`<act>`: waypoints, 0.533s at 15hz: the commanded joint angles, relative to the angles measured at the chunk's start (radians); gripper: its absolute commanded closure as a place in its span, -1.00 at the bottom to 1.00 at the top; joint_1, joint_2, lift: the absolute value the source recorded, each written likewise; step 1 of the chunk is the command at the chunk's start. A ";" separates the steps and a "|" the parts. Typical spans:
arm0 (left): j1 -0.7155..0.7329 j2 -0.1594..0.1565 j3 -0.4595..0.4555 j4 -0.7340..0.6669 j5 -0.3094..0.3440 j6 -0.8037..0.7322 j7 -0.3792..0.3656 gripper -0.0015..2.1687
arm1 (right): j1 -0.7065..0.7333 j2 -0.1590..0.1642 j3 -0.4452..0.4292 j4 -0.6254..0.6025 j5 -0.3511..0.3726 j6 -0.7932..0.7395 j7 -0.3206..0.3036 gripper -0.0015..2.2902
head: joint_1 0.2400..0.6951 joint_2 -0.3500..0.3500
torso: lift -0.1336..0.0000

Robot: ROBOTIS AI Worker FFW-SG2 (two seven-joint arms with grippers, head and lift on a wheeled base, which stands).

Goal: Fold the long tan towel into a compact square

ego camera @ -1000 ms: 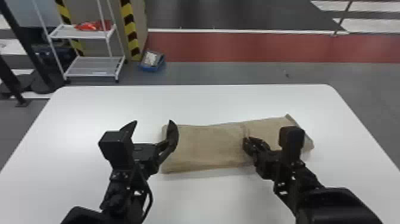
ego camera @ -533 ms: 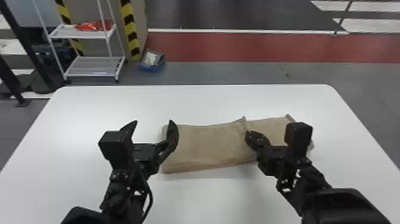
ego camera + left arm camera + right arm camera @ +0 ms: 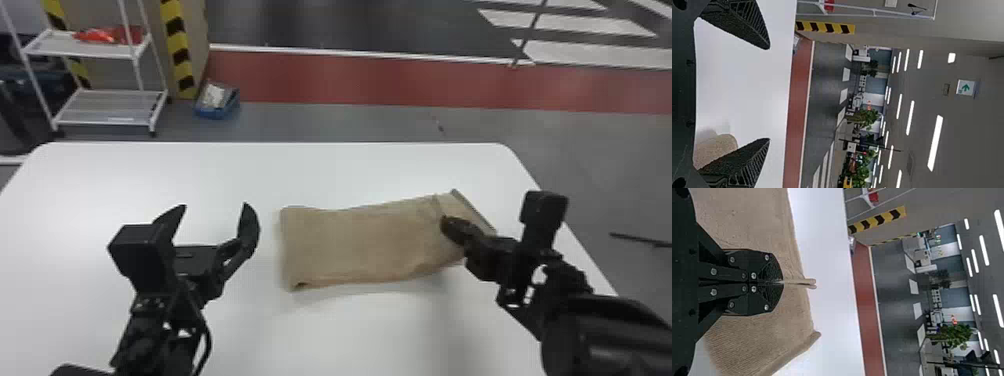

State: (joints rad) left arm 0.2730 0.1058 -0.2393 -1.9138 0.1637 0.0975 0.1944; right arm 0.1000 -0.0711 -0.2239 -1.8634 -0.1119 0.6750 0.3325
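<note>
- Head view: our right claw point(image 3: 444, 221) had drawn the towel's point(image 3: 360, 240) raised pinch point(image 3: 436, 204) towards its right end on the surface point(image 3: 350, 330), bringing compactness nearer.
- Left wrist view: our left claw point(image 3: 769, 94) gaped empty beside the towel.
- Right wrist view: our right claw clenched the towel, where we read no writing.

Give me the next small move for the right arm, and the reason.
I'd ease the right gripper slightly toward the robot's right, carrying the pinched ridge over the towel's right end. Its fingers are closed on that ridge, cloth extends past it, and the tan towel lies as a long rectangle, so this should probably shorten it.
</note>
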 commanded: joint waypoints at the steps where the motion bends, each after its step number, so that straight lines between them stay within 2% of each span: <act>1: -0.009 0.000 -0.005 0.006 0.008 0.003 -0.007 -0.97 | -0.003 -0.001 0.028 0.078 0.041 -0.099 0.000 0.24 | 1.00 -0.44 | -0.84; 4: -0.018 0.000 -0.011 0.002 0.008 0.006 -0.004 -0.97 | -0.006 -0.007 -0.008 0.003 0.020 -0.084 0.017 0.24 | 1.00 -0.45 | -0.84; 6: -0.017 0.000 -0.011 0.004 0.007 0.006 0.002 -0.97 | -0.032 -0.012 -0.072 -0.062 -0.003 -0.001 0.053 0.24 | 1.00 -0.46 | -0.84; 7: -0.014 0.000 -0.009 -0.001 0.007 0.006 0.002 -0.97 | -0.055 -0.013 -0.112 -0.068 -0.005 0.030 0.071 0.24 | 1.00 -0.49 | -0.84; 8: -0.012 0.000 -0.008 -0.002 0.007 0.003 0.003 -0.97 | -0.088 -0.029 -0.138 -0.049 0.008 0.058 0.086 0.24 | 1.00 -0.52 | -0.84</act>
State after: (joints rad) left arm 0.2574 0.1058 -0.2490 -1.9126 0.1703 0.1021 0.1972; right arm 0.0521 -0.0849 -0.3170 -1.9206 -0.1122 0.6882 0.4075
